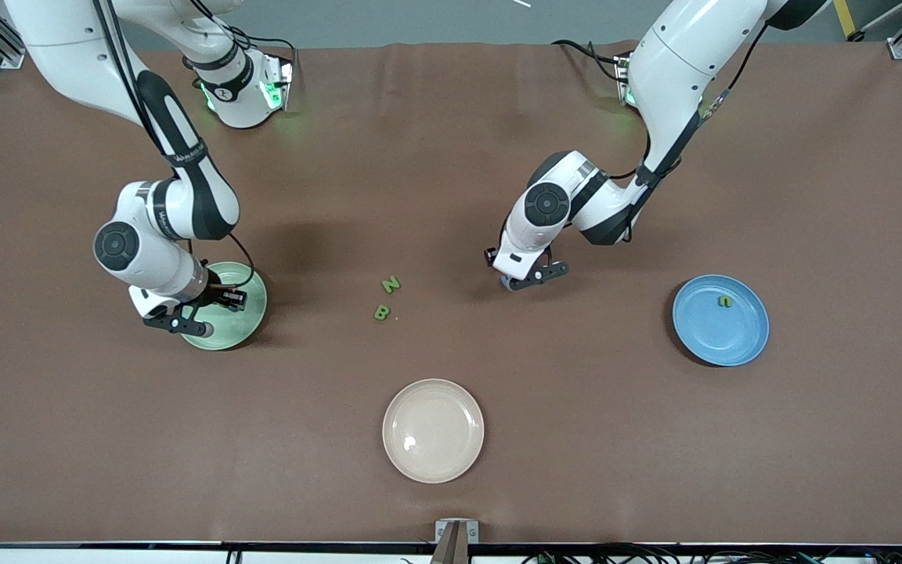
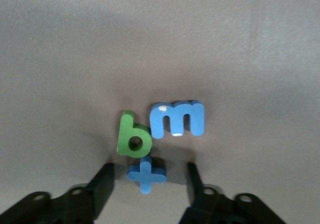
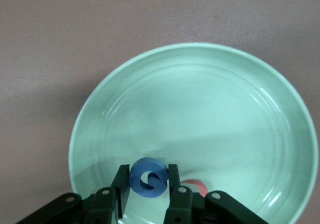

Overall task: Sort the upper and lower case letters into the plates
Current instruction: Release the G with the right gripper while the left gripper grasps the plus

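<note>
The right end effector (image 3: pixel 148 184) is pinching a round blue letter (image 3: pixel 148 177) over the glossy pale green plate (image 3: pixel 210 114). The left end effector (image 2: pixel 147 184) is spread around a blue plus (image 2: pixel 146 174) on the brown table (image 1: pixel 576 439), next to a green b (image 2: pixel 132 136) and a blue m (image 2: pixel 178 118). Green N (image 1: pixel 391 284) and B (image 1: pixel 381 312) lie mid-table, and the blue plate (image 1: pixel 721 333) holds a green letter (image 1: pixel 725 300).

I count three plates on my table: a pale green plate (image 1: pixel 251 313), a bright blue plate (image 1: pixel 721 329) and a cream-beige plate (image 1: pixel 433 430).

For letters, I count two green ones lying loose on the cloth, an N (image 1: pixel 391 284) and a B (image 1: pixel 381 312), and one small green letter (image 1: pixel 724 300) in the blue plate. My left wrist camera gives me two more: a green b (image 2: pixel 132 136) and a blue m, next to a blue plus sign. My right wrist camera adds a blue round letter (image 3: pixel 148 177) and a pink letter (image 3: pixel 196 185), partly hidden. That makes seven letters.

I have two arms, each with one gripper.
</note>
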Motion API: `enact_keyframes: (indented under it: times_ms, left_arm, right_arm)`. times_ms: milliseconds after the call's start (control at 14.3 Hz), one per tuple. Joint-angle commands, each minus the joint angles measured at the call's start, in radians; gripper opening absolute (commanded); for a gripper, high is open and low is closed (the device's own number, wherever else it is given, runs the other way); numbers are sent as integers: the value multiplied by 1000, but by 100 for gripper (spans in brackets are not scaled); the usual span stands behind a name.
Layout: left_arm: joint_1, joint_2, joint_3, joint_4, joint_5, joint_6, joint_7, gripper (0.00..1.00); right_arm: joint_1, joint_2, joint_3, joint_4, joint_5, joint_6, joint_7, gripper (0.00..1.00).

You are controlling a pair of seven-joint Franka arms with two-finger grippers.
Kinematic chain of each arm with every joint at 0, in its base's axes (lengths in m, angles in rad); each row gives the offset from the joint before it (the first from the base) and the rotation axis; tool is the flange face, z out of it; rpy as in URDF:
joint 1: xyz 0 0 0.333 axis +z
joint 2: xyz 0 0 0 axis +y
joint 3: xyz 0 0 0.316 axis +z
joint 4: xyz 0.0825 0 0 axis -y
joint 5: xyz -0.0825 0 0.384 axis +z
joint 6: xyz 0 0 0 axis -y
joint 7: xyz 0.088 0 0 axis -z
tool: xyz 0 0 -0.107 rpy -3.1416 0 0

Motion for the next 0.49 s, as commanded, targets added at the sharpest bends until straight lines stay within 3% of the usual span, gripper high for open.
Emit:
enact_keyframes:
  times_ms: [0, 139, 209, 279, 348, 418]
  left_arm:
    - [-11, 5, 10, 0, 22, 0, -14, 57]
    - [-12, 5, 10, 0, 22, 0, -14, 53]
    - [-12, 5, 10, 0, 22, 0, -14, 48]
    - [-12, 5, 10, 0, 22, 0, -14, 43]
    - [-12, 4, 10, 0, 22, 0, -14, 38]
    - [-12, 5, 10, 0, 22, -1, -12, 32]
  right_arm:
    - [-14, 12, 21, -7, 4, 23, -14, 3]
    - [-13, 13, 21, -7, 8, 20, -14, 10]
    - [-13, 13, 21, -6, 8, 11, -13, 35]
    - [-13, 12, 21, -4, 8, 9, -14, 80]
    - [-13, 9, 21, -4, 8, 5, -14, 100]
    - [-13, 0, 21, 8, 8, -21, -14, 100]
